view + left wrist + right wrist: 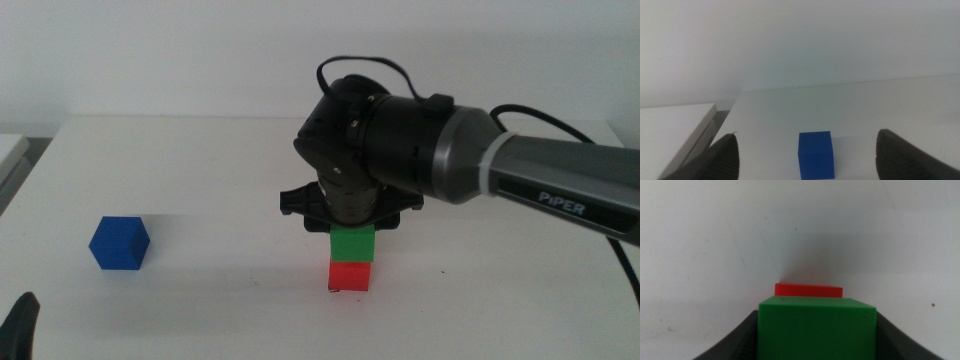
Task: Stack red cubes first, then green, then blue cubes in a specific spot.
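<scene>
While green is held just above red: step in hand = lowering it onto red.
Right end effector [352, 222]: over the stack near mid-surface, jaws clamped on green cube [352, 243].
Red cube [350, 275]: on the surface, right under green; wrist view shows green a bit offset, so check edges line up before release.
Release tip: open slow, lift straight up, no sideways drag.
Blue cube [119, 243]: toward left edge, well apart from stack.
Left end effector [810, 157]: jaws spread wide, facing blue, not touching; waits near the front-left corner.
</scene>
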Motion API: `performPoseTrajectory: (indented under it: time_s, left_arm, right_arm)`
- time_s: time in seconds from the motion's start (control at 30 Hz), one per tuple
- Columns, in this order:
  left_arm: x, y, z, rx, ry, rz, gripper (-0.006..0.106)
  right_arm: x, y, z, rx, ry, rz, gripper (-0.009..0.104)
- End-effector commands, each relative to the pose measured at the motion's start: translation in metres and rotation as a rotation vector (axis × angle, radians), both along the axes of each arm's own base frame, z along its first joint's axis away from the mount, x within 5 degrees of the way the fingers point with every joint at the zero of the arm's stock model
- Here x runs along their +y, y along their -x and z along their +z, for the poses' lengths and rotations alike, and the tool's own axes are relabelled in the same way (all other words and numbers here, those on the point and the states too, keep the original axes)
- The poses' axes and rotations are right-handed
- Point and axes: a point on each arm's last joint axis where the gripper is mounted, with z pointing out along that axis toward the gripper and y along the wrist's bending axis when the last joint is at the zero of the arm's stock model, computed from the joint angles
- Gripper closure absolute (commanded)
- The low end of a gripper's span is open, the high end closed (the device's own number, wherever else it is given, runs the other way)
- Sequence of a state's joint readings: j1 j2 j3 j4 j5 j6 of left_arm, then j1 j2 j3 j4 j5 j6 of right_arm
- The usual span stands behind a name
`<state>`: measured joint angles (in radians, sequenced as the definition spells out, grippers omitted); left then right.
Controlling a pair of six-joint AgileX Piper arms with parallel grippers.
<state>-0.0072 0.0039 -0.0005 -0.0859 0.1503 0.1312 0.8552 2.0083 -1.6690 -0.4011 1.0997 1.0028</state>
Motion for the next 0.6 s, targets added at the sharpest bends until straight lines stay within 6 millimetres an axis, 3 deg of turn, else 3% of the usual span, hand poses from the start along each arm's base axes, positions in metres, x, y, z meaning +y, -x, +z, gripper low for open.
performPoseTrajectory:
  time_s: [0.0,0.57]
  left_arm:
    - [0.0002,0.0002,0.0012,-0.016,0.0,0.004,0.007]
    - [0.0002,0.0002,0.0012,-0.016,0.0,0.004,0.007]
  right_arm:
    - [0.0002,-0.001,-0.0057,0.0,0.023,0.003,0.086]
    - [0.0029,-0.0052,-0.0131,-0.024,0.007,-0.037,0.086]
